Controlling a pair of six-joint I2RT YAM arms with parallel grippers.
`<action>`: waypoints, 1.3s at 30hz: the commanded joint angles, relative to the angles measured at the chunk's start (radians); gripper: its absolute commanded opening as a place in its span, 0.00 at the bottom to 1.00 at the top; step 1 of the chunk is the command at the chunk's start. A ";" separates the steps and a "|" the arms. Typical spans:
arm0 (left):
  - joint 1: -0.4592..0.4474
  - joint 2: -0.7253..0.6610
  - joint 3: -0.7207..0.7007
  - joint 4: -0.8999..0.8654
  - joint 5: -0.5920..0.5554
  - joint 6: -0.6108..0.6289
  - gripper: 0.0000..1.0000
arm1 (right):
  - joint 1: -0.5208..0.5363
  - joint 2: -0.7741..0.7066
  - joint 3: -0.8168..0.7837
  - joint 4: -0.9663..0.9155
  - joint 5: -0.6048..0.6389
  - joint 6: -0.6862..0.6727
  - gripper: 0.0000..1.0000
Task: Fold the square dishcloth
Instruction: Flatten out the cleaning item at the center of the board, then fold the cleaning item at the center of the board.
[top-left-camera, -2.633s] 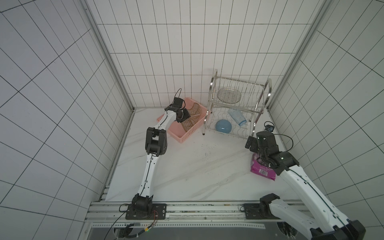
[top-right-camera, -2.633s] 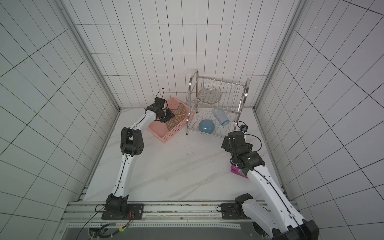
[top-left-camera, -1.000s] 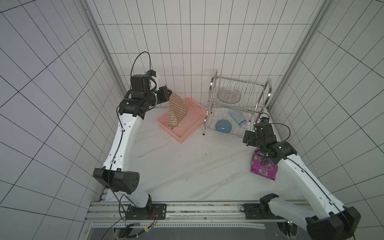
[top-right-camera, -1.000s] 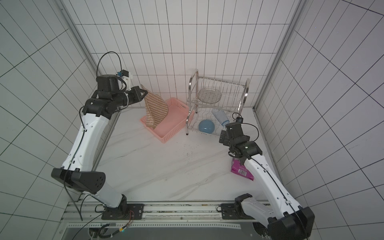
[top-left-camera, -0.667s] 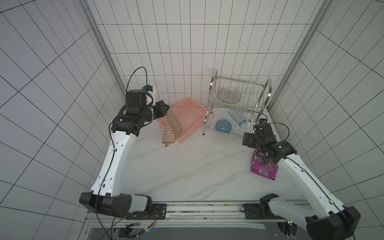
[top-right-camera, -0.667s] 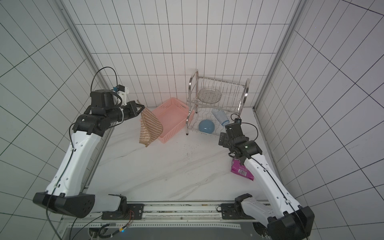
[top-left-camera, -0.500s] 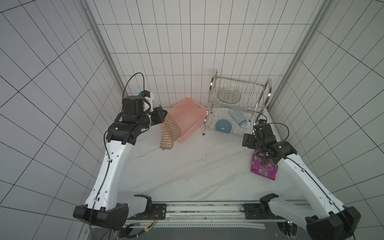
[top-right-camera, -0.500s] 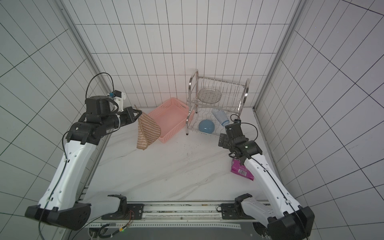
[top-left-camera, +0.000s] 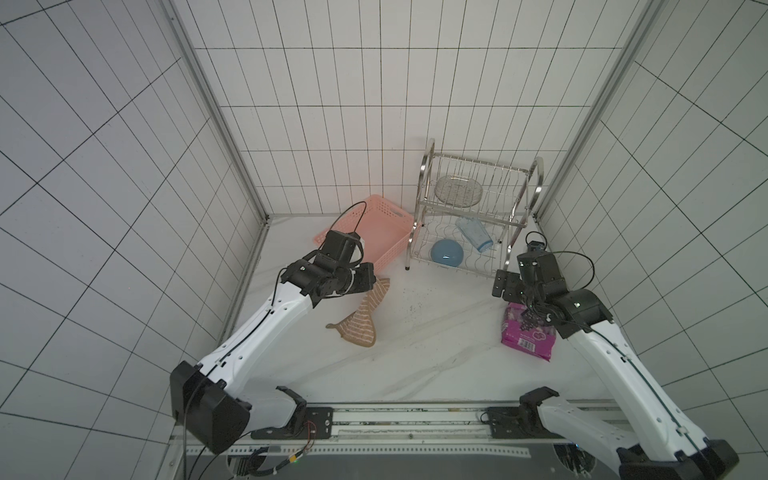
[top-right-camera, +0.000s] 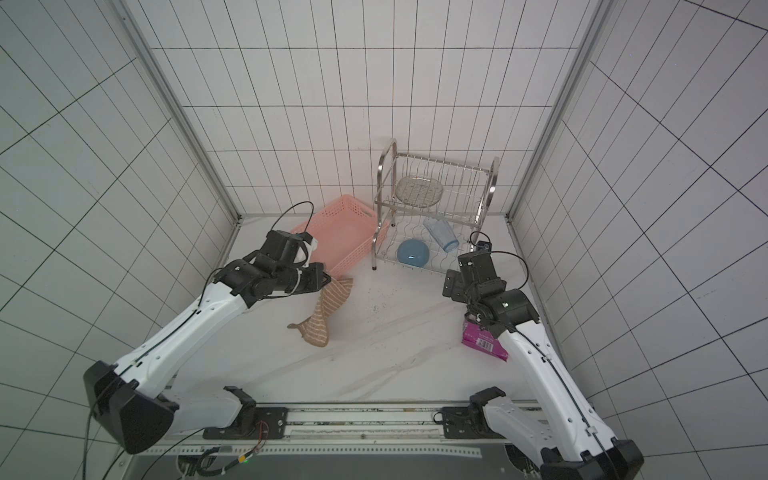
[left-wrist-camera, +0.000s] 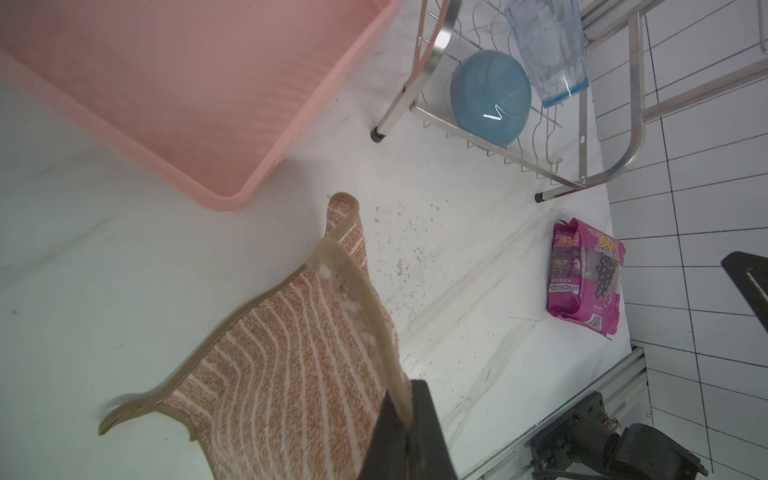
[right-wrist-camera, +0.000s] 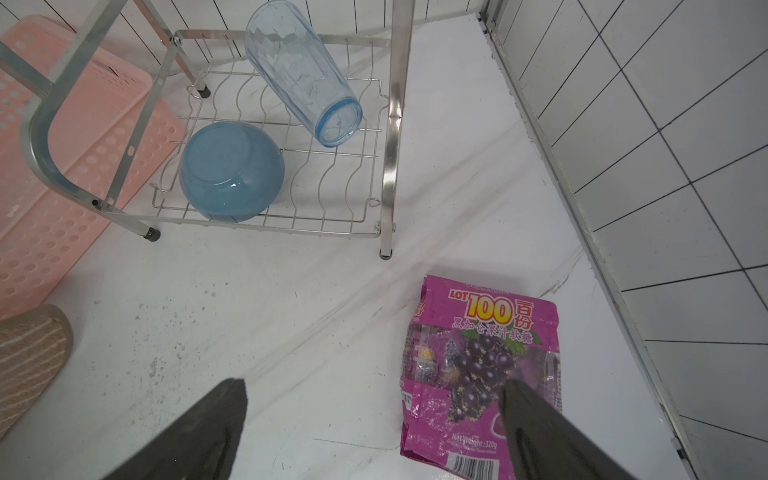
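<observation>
Lifted out of the basket (top-left-camera: 376, 230), the dishcloth (top-left-camera: 360, 318) now trails onto the table (top-left-camera: 436, 357) beside it, one edge pinched in the clenched left gripper (top-left-camera: 372, 283). Rack (top-left-camera: 420, 195) holds bowl (top-left-camera: 446, 252) and glass (top-left-camera: 473, 232) on its lower shelf. Right gripper (right-wrist-camera: 372, 392) gapes above a packet (top-left-camera: 525, 336).

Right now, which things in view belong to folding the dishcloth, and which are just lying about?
Job: square dishcloth, pinched by the shut left hand; right hand open, empty.
Lying about: pink basket, dish rack, blue bowl, clear tumbler, purple packet.
</observation>
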 joint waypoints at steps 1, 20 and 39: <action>-0.092 0.045 -0.017 0.158 -0.035 -0.109 0.00 | 0.009 -0.026 0.014 -0.061 0.058 0.018 0.99; -0.286 0.488 0.189 0.444 0.140 -0.250 0.74 | 0.009 -0.124 -0.159 -0.086 -0.028 0.089 0.99; 0.218 -0.026 -0.434 0.216 0.003 -0.176 0.75 | 0.592 -0.005 -0.317 0.008 -0.012 0.322 0.90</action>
